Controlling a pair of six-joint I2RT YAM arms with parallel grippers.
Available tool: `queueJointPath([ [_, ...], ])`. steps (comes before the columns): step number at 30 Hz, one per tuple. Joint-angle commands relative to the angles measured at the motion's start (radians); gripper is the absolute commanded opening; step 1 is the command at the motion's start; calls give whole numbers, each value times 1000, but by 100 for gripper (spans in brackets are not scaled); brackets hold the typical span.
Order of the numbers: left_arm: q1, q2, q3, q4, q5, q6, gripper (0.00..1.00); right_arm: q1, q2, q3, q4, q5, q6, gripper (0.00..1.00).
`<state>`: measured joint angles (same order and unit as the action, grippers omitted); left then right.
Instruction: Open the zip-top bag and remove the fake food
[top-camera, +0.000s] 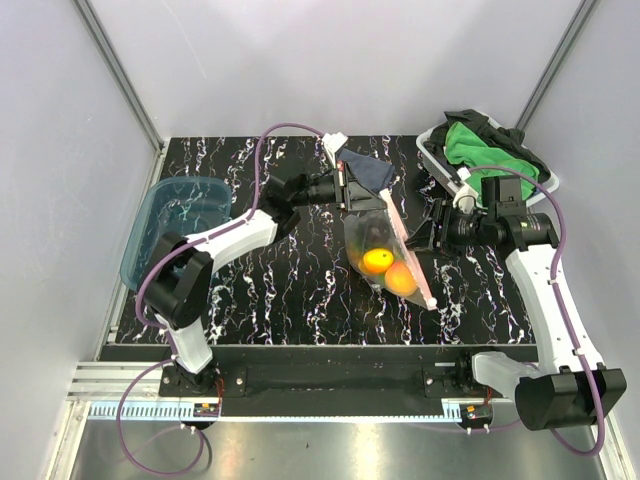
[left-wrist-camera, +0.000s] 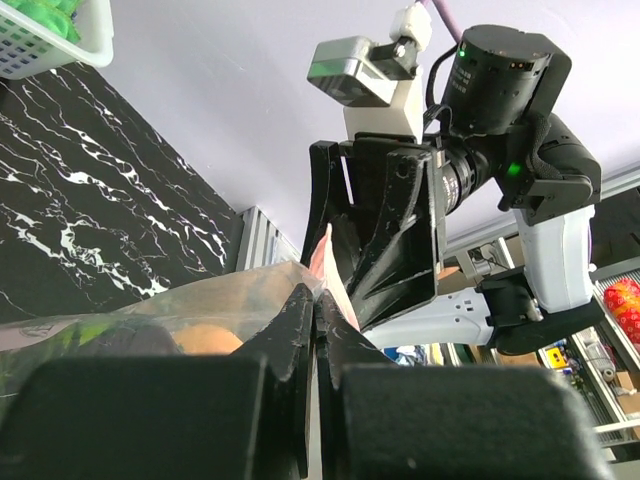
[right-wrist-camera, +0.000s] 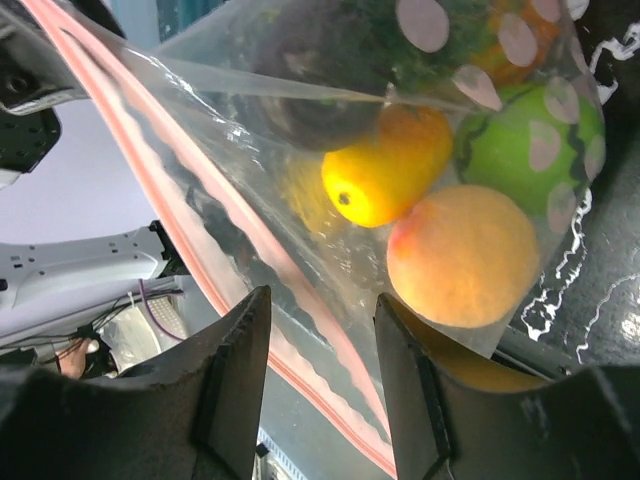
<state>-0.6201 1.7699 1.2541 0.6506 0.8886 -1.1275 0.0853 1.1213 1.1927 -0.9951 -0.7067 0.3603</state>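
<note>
Two tools at clear crinkly pink-zipped plastic bag (top-camera: 378, 232): left tool (left-wrist-camera: 316, 305) clamped on its edge; right tool (right-wrist-camera: 320, 310) apart, straddling zip; plastic fruits (right-wrist-camera: 385, 180) inside

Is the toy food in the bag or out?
In. The fake food shows through the clear zip-top bag, bunched together at one end.

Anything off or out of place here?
Nothing spilled or broken. Only oddity: green cloths bulge over the white basket's rim at the far right. The plastic fruit is all inside the clear zip-top bag.
</note>
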Motion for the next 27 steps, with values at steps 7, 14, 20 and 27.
queueJointPath([
  [7, -20, -18, 45, 90, 9, -15, 0, 5, -14, -51, 111, -122, -12, 48],
  [14, -27, -6, 76, 69, 12, -12, 0, 7, -20, -68, 135, -134, 20, 15],
  [20, -59, -102, 226, -452, -152, 355, 44, 7, -61, 30, 62, -54, 103, 0],
  [27, -110, -305, 222, -879, -492, 617, 75, 7, -100, 62, 55, -45, 184, 0],
])
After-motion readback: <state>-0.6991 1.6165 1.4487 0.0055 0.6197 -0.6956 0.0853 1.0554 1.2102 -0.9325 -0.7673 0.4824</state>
